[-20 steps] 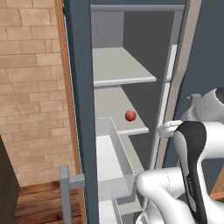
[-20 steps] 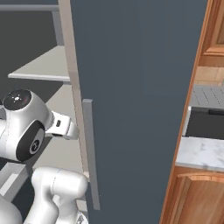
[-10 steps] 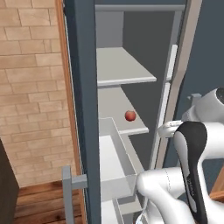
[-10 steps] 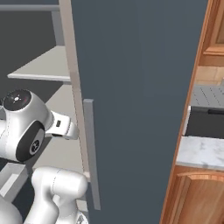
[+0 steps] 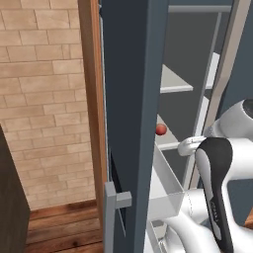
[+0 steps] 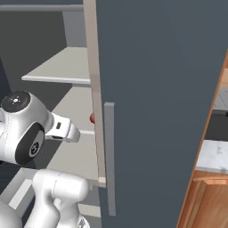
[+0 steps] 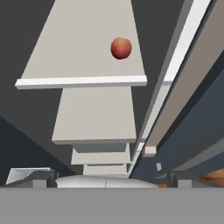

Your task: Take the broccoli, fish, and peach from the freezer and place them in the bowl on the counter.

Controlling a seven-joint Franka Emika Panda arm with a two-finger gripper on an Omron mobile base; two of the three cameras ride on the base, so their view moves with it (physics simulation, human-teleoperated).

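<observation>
Freezer [image 5: 133, 99] is standing open w/ pale grey shelves showing. Peach [image 7: 121, 48] is sitting alone on a middle shelf [image 7: 83, 52], toward the front right in the hand view; also showing as a small red ball at the shelf edge in the left base view [image 5: 160, 129] and just peeking past the door edge in the right base view [image 6: 92, 118]. Broccoli, fish not visible on the shelves I can make out.

Gripper [image 7: 105, 179] is hanging in front of the shelves, well apart from the peach, jaws spread about as wide as they go, nothing between them. Fingertips [image 7: 30, 177] are barely rising at the bottom of the hand view.

Step in hand, prob.: lining up on the peach, first of three picks; nothing in the bowl yet as far as I can judge. Next move is calling for a reach in over the shelf, w/o clipping the shelf lip or door edge, centring jaws round the fruit, then closing gently since it's round and could roll off.
</observation>
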